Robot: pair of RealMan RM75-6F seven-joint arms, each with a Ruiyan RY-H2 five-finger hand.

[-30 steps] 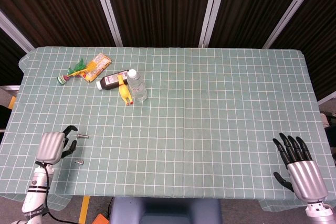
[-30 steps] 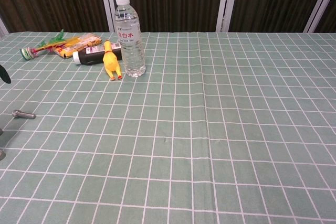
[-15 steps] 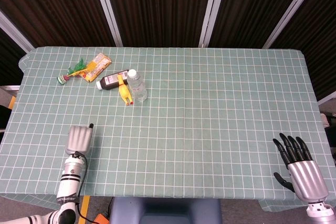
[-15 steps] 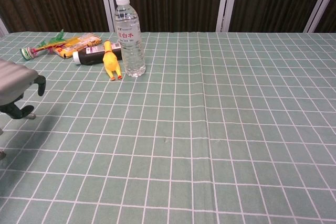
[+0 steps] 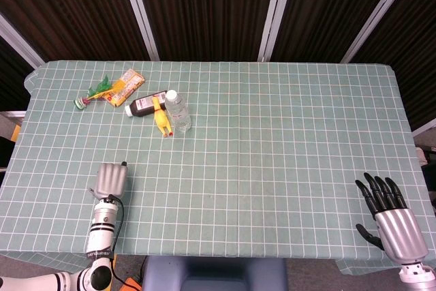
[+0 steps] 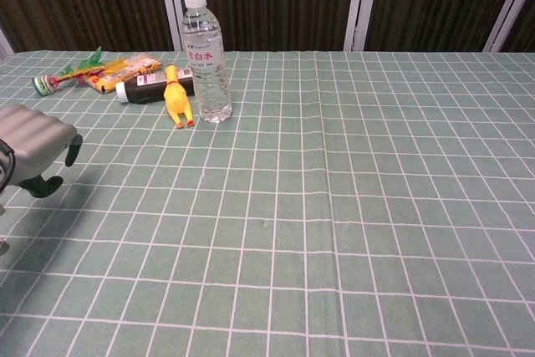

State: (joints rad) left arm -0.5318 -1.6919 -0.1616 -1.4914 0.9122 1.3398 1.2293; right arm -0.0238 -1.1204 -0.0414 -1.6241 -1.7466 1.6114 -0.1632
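My left hand (image 5: 111, 180) hovers low over the front left of the green checked tablecloth (image 5: 272, 168), back upward and fingers curled down. In the chest view the left hand (image 6: 33, 144) shows dark fingertips (image 6: 73, 150) bent toward the cloth; whatever lies beneath is hidden. Whether it grips anything cannot be told. My right hand (image 5: 386, 215) hovers at the front right corner, fingers spread, holding nothing. It does not show in the chest view.
At the back left stand a clear water bottle (image 5: 178, 112) (image 6: 205, 56), a yellow rubber chicken (image 5: 161, 119) (image 6: 175, 96), a dark bottle lying flat (image 5: 146, 105) (image 6: 150, 85), an orange packet (image 5: 124, 86) (image 6: 125, 71) and a green-topped toy (image 5: 95, 92) (image 6: 63, 73).
My left hand has moved right over the spot where a small metal bolt lay and settled there; the bolt no longer shows. The right hand has stayed put.
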